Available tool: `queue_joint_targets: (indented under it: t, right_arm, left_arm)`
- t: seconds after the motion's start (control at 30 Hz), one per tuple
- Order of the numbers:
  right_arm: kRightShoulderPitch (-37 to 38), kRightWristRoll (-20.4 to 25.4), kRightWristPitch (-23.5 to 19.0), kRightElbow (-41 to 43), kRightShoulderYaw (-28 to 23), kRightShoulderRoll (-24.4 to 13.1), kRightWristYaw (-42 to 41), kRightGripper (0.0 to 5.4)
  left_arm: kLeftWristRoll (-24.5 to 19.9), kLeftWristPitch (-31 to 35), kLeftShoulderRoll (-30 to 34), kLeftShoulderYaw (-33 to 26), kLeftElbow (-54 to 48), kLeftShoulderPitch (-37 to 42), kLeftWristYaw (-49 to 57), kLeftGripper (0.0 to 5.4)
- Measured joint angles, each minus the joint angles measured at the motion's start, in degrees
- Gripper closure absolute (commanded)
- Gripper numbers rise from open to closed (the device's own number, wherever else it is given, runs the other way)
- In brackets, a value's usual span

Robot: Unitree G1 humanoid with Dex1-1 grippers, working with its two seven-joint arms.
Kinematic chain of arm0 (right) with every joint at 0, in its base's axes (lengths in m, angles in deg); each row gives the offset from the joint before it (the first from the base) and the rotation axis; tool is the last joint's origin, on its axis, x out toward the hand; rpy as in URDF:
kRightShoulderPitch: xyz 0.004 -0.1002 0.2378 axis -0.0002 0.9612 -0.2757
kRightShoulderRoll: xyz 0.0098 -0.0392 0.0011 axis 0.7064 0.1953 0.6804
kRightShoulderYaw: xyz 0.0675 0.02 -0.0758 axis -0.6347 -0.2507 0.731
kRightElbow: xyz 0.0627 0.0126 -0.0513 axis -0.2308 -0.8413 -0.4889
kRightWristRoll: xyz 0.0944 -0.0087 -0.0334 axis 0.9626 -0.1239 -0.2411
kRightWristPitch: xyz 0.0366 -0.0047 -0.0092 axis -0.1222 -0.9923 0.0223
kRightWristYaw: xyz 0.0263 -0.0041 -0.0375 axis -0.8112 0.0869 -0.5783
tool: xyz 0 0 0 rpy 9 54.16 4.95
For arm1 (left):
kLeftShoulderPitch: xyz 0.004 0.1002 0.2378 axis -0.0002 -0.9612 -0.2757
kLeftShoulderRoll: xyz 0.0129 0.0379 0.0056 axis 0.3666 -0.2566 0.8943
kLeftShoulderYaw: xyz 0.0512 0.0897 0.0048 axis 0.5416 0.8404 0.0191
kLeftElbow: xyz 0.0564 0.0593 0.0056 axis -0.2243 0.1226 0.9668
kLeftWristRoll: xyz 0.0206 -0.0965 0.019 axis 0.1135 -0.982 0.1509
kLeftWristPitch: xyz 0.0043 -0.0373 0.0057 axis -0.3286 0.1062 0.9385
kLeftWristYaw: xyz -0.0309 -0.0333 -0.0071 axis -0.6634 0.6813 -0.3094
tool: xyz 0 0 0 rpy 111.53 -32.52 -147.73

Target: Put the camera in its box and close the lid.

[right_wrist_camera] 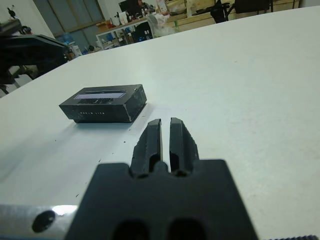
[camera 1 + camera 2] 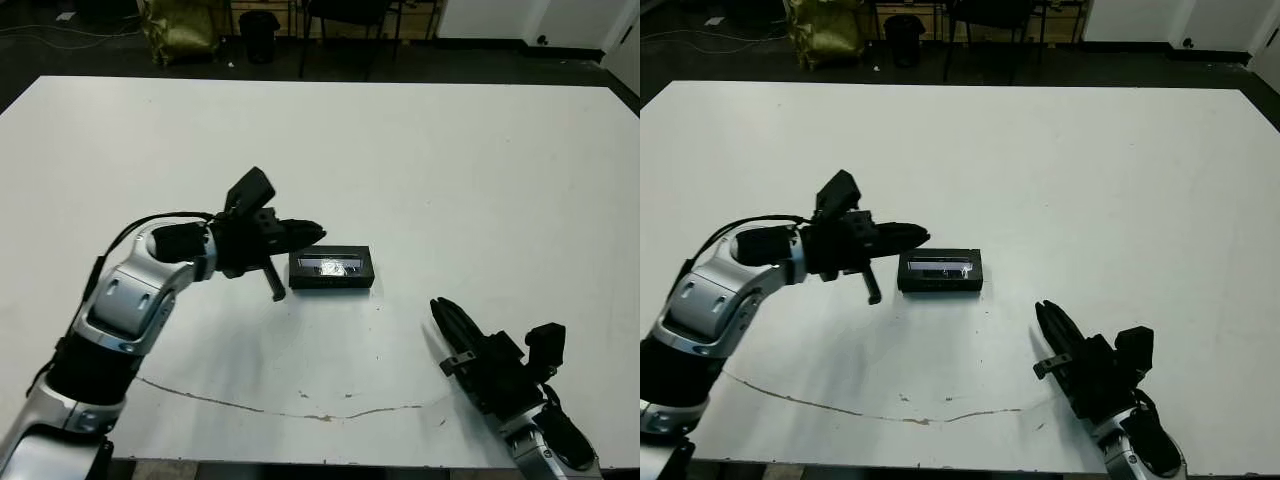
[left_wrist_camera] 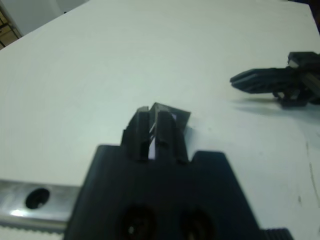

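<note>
Your left arm (image 2: 125, 305) wears silver-grey shells over black joints, with a black cable looping along the forearm. Both grippers, left gripper (image 2: 305, 232) and right gripper (image 2: 445, 315), are matte black with ridged fingers.

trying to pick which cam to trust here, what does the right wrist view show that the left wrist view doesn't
Only the right wrist view shows the box whole: it sits on the table with the lid on top, pale stripe up, clear of the right gripper, whose fingers are together. Shelves and clutter show beyond the table.

The left wrist view shows the left gripper, fingers together, with just a dark corner peeking past them, and the right gripper from outside.

Both share the white table. Neither shows the camera.
</note>
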Motion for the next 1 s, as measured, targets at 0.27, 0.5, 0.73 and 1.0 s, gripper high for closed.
queue_joint_targets:
  t: [0.27,0.5,0.73,1.0]
  right_arm:
    - [0.00,-0.22,0.57,-0.46,0.00,0.14,0.00,5.40]
    - [0.03,-0.29,0.70,-0.81,-0.02,0.16,-0.02,5.40]
    - [0.18,-0.30,0.69,-0.67,0.04,0.16,0.06,5.40]
    - [0.28,0.01,0.57,-0.59,0.03,0.11,-0.49,5.40]
  left_arm:
    - [3.08,-1.07,-3.00,3.62,2.08,-0.58,4.24,5.37]
    - [6.66,-2.93,-3.81,6.08,5.87,-2.81,6.10,5.37]
    - [9.90,-5.35,-3.76,7.70,6.96,-3.97,7.01,5.37]
    - [10.57,-8.19,-3.32,8.15,8.79,-5.01,6.92,5.37]
